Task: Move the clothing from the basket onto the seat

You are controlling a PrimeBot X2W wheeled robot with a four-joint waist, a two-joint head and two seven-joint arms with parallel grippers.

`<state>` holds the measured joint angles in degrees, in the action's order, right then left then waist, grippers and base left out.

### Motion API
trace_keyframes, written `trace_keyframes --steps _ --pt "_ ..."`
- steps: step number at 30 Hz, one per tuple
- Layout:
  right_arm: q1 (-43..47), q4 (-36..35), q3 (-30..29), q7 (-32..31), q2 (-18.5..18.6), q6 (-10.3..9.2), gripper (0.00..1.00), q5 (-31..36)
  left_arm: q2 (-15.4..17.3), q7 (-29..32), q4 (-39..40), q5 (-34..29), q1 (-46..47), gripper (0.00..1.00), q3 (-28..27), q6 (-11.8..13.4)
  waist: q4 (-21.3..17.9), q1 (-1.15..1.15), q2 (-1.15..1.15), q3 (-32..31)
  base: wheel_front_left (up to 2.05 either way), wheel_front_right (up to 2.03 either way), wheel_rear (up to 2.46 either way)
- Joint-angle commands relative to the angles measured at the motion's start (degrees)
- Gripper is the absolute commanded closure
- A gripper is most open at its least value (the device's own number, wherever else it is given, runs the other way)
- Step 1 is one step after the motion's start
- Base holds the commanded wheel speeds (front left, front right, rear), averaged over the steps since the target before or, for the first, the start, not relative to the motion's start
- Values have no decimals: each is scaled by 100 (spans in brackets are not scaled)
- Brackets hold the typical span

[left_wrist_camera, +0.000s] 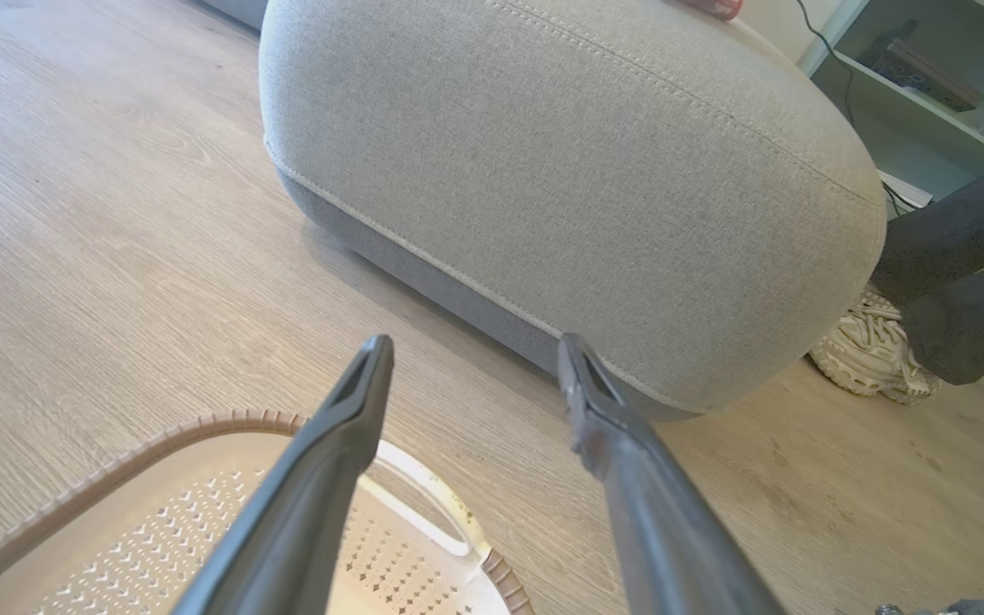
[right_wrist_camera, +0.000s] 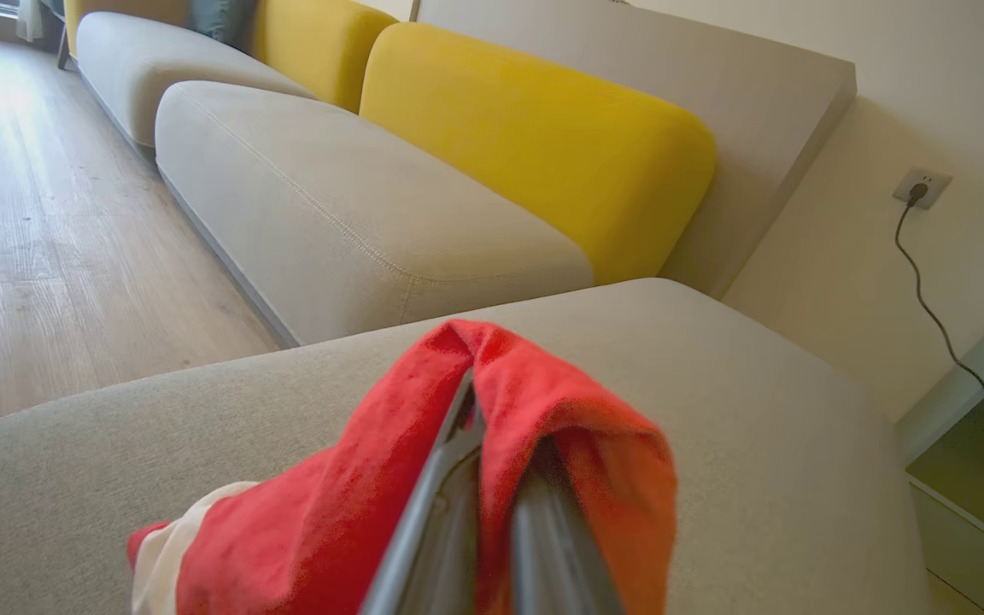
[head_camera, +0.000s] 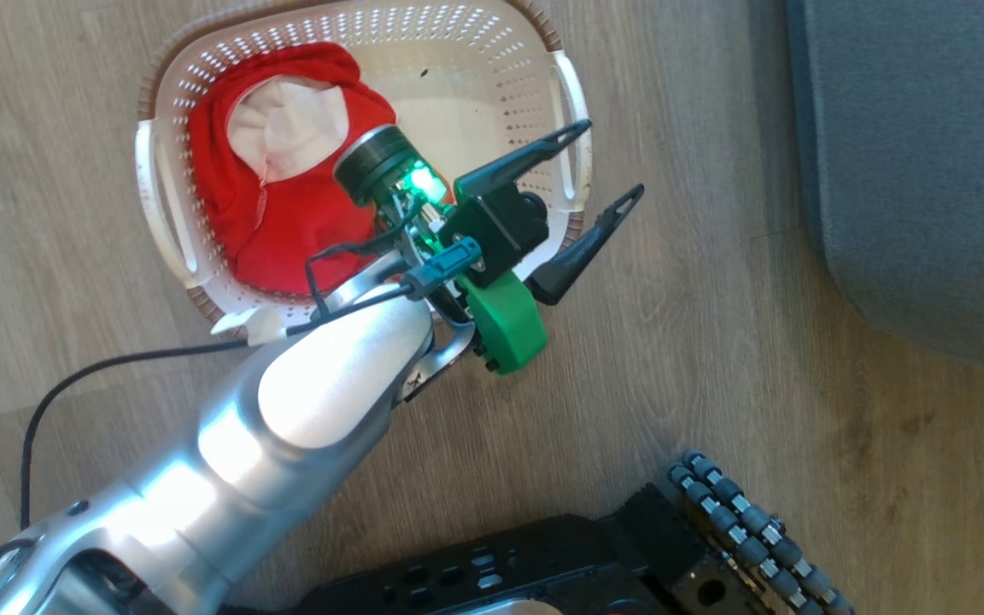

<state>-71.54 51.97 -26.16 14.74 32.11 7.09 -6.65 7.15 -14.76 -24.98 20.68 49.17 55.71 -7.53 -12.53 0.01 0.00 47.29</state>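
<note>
Pale wood-grain plank floor [head_camera: 799,384] runs under everything. A plump mustard-yellow fabric back cushion [right_wrist_camera: 535,145] stands upright, with a cream-painted wall [right_wrist_camera: 953,77] rising beside it. On that wall sits a white socket [right_wrist_camera: 922,186] with a dark plug in it — its thin dark cable [right_wrist_camera: 897,239] trails down the wall. A white open shelf unit [left_wrist_camera: 928,102] stands near a person's grey-trousered leg [left_wrist_camera: 962,282] — the foot wears a cream knitted shoe [left_wrist_camera: 872,359].

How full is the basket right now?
Partly full: the basket holds a red garment with a white lining patch against its left side; the visible floor beside it is bare.
</note>
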Motion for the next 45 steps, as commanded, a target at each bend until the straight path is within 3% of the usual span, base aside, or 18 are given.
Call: trace_keyframes --steps 1,9,11,12,14,19,28,45 --pt "140 -87 -107 26 81 40 100 14 -29 -24 168 -53 -94 0 -154 4 51 -1 0 20 0 0 0" --pt "879 50 -60 26 -151 40 100 -282 -91 -24 164 -69 -156 0 -272 4 127 -1 0 -154 0 0 0" --pt "1122 -21 41 26 -221 40 65 -439 -111 -24 158 -64 -184 0 -297 4 120 -1 0 -248 0 0 0" --pt "1248 -70 93 26 -243 40 53 -508 -122 -24 153 -58 -202 0 -310 4 120 -1 0 -297 0 0 0" --pt "1486 -232 109 26 -288 40 0 -719 -151 -24 151 -48 -232 0 -323 4 142 -1 0 -402 0 0 0" --pt "2160 -714 152 26 -308 40 0 -1059 -221 -24 190 -24 -338 0 -393 4 243 -1 0 -703 0 0 0" --pt "3242 -1638 869 26 -485 40 0 -1296 -285 -24 245 10 -701 0 -788 4 482 -1 0 -1280 0 0 0" --pt "4298 -3307 2325 26 -1189 40 0 -1458 -321 -24 240 -162 -1983 0 -2556 4 1150 -1 0 -2660 0 0 0"
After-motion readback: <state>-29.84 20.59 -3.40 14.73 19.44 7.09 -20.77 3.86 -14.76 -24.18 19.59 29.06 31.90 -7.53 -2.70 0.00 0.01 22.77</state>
